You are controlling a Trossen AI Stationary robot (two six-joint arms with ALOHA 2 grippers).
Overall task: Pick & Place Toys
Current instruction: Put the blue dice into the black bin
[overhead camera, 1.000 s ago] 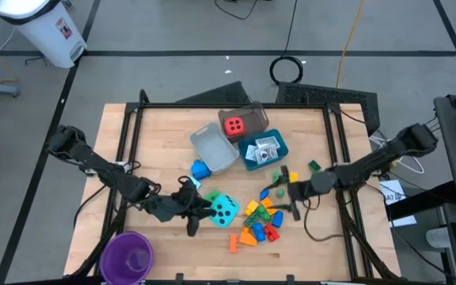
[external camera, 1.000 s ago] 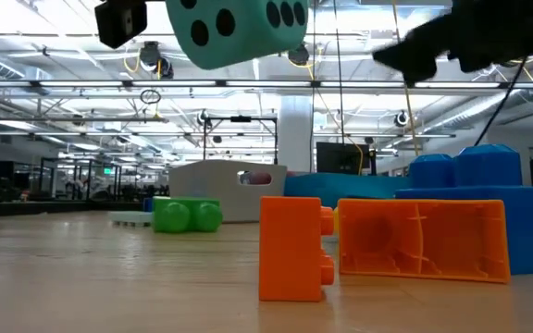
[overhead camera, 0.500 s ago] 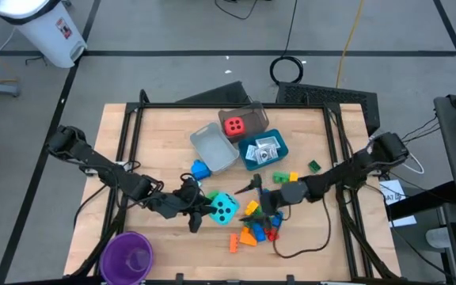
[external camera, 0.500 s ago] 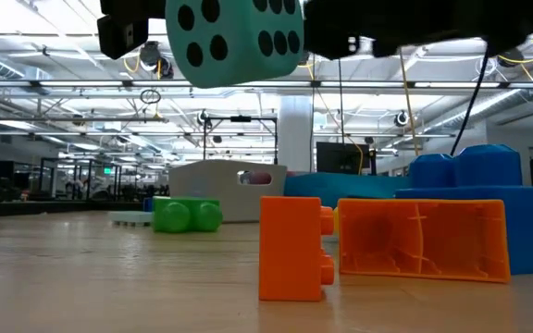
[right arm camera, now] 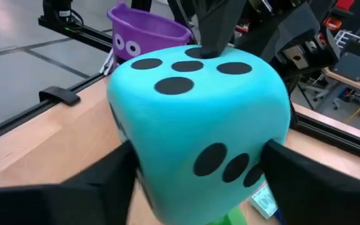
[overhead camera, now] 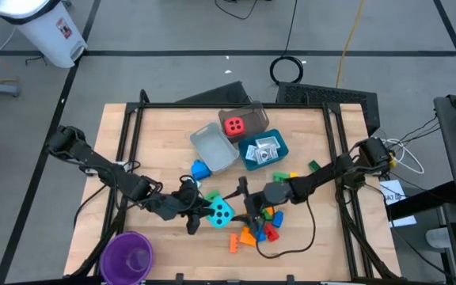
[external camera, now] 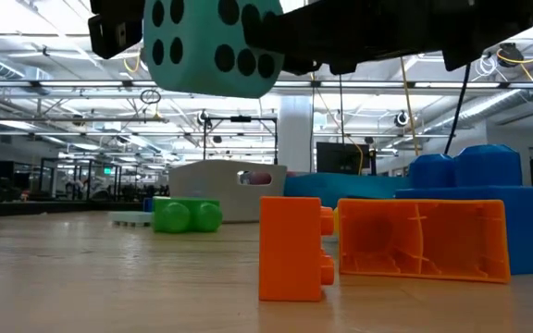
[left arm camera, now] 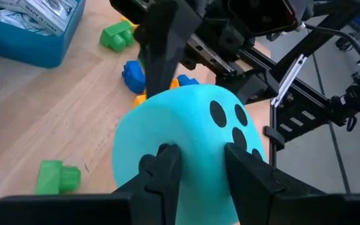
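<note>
A cyan die [overhead camera: 218, 211] with black dots hangs above the table's near middle. My left gripper [overhead camera: 205, 211] is shut on it from the left. My right gripper [overhead camera: 240, 207] has come from the right, one finger on each side of the die [right arm camera: 199, 125]. The low view shows the die [external camera: 211, 46] well above the wood. A red die [overhead camera: 233, 125] sits in a clear tray, and white packets fill a blue tray [overhead camera: 263, 150]. Coloured bricks [overhead camera: 261, 226] lie under my right gripper. My left gripper pinches the die's left face [left arm camera: 195, 147] between its two fingers [left arm camera: 162, 170], and the soft face bulges between them. It reaches in from the table's left, slanting down. The die is lifted clear. My right gripper has the die's two opposite sides [right arm camera: 129, 134] between its fingers [right arm camera: 105, 181], which lie against them with no gap showing. It comes level from the table's right.
A grey tray [overhead camera: 214, 147] and a blue brick [overhead camera: 200, 169] lie just beyond the die. A purple cup [overhead camera: 127, 255] stands at the near left corner. Orange bricks [external camera: 290, 248] and a green brick [external camera: 186, 215] rest on the wood nearby.
My right gripper has travelled toward the table's left, over the brick pile, to the cyan die, and its fingers now stand around it. My left gripper has kept the die up in about the same place.
</note>
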